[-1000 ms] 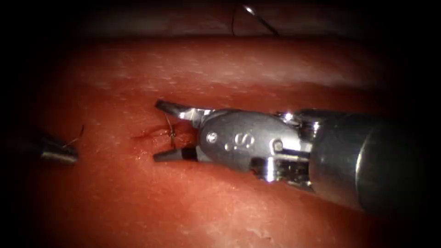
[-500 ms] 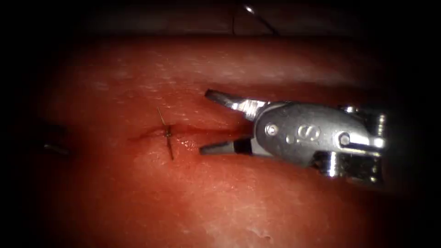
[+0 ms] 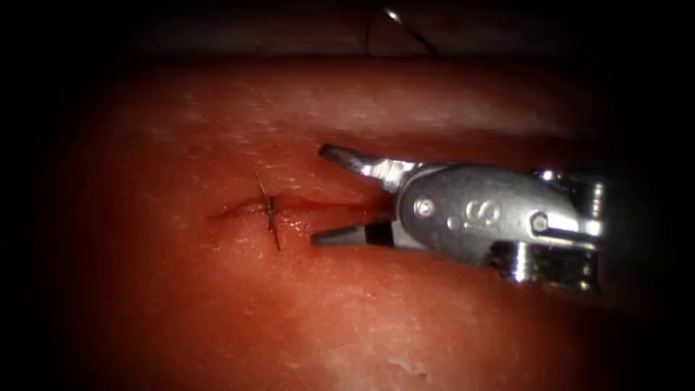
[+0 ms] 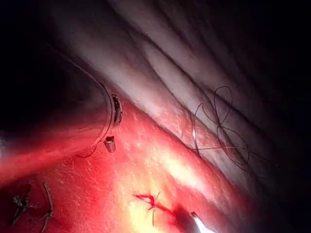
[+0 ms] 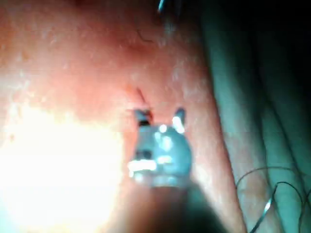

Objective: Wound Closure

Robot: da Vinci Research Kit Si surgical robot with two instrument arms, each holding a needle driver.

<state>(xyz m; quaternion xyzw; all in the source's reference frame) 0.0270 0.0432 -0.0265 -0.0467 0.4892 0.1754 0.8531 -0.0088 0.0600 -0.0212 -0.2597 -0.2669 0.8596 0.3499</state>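
The tissue [image 3: 217,311] has a short cut [image 3: 304,206] with a tied knot [image 3: 270,210] across it, its two short thread ends sticking up and down. My right tool [image 3: 318,195] lies just right of the knot, open and holding nothing. It is also seen from behind [image 5: 160,116]. The left tool [image 4: 110,144] hangs above the tissue, well away from the knot [image 4: 153,204]. The needle [image 3: 409,29] rests off the tissue's far edge with its thread, free of both tools and not in the tissue.
Loose thread [image 4: 221,128] lies coiled on the pale cloth beyond the tissue. Several cut thread scraps [image 4: 31,208] lie on the tissue away from the knot. Red fluid wets the cut around the knot.
The right tool has drawn back to the right from around the knot, still open. The left tool, which held a short thread piece, has left the endoscope view to the left.
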